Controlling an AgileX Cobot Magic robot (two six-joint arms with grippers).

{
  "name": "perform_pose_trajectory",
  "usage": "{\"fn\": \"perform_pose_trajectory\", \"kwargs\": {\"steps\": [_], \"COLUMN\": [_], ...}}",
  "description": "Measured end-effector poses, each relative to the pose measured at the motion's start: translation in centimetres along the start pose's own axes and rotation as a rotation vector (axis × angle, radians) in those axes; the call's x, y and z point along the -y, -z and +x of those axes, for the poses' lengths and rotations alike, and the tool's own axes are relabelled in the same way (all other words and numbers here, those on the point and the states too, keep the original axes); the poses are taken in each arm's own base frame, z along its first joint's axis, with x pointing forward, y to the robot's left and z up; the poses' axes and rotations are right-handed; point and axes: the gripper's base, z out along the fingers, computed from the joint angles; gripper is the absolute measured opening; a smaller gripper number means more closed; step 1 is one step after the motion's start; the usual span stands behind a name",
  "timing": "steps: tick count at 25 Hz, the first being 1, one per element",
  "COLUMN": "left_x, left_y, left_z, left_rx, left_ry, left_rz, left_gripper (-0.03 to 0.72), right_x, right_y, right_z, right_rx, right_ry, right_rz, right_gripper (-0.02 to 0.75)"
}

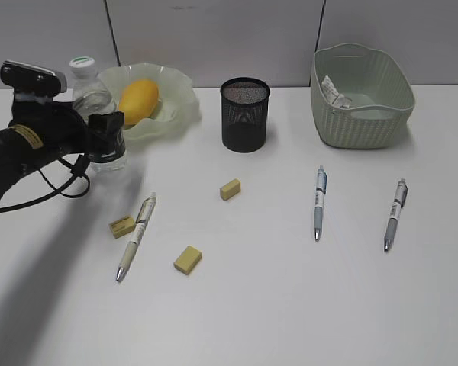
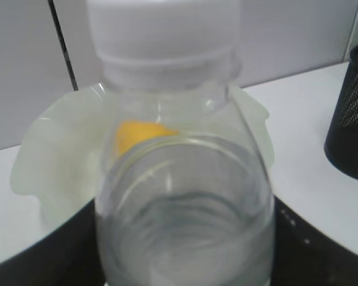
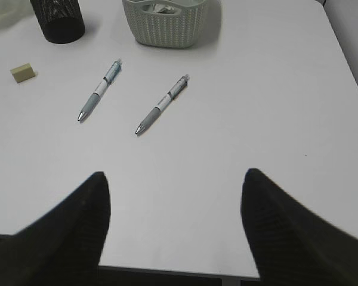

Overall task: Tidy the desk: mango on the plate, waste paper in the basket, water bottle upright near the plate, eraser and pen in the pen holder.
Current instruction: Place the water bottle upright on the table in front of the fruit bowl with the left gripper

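Observation:
The water bottle (image 1: 91, 95) is held upright just above the desk beside the plate (image 1: 175, 103), and my left gripper (image 1: 99, 134) is shut on its body. Up close the bottle (image 2: 185, 196) fills the gap between my dark fingers. The mango (image 1: 139, 101) lies on the plate. Crumpled waste paper (image 1: 336, 90) sits inside the basket (image 1: 362, 114). Three pens (image 1: 136, 236) (image 1: 319, 202) (image 1: 395, 213) and three erasers (image 1: 230, 189) (image 1: 123, 226) (image 1: 187, 259) lie on the desk (image 1: 290, 305) in front of the pen holder (image 1: 245, 114). My right gripper (image 3: 174, 196) hangs open over bare desk.
The right wrist view shows two pens (image 3: 100, 89) (image 3: 162, 104), one eraser (image 3: 22, 72), the pen holder (image 3: 58, 21) and the basket (image 3: 170, 27) far ahead. A grey partition wall backs the desk. The desk's front edge lies close to my right gripper.

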Motion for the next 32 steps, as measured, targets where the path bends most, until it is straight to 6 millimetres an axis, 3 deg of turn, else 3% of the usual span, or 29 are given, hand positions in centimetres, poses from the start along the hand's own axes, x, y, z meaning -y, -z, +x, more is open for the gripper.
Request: {"fn": "perform_pose_trajectory", "kwargs": {"steps": [8, 22, 32], "left_x": [0.0, -1.3, -1.4], "left_y": [-0.8, -0.8, -0.7], "left_z": [1.3, 1.4, 1.4], "left_rx": [-0.032, -0.042, -0.043], "left_ry": [-0.059, -0.035, -0.025], "left_rz": [0.012, -0.039, -0.05], "left_gripper": [0.517, 0.519, 0.582], "right_x": [0.0, 0.0, 0.0], "right_y": [0.0, 0.0, 0.0], "right_z": [0.0, 0.0, 0.0], "right_rx": [0.0, 0.0, 0.0], "right_ry": [0.0, 0.0, 0.0], "right_rz": [0.0, 0.0, 0.0], "right_gripper": [0.541, 0.533, 0.532]}}
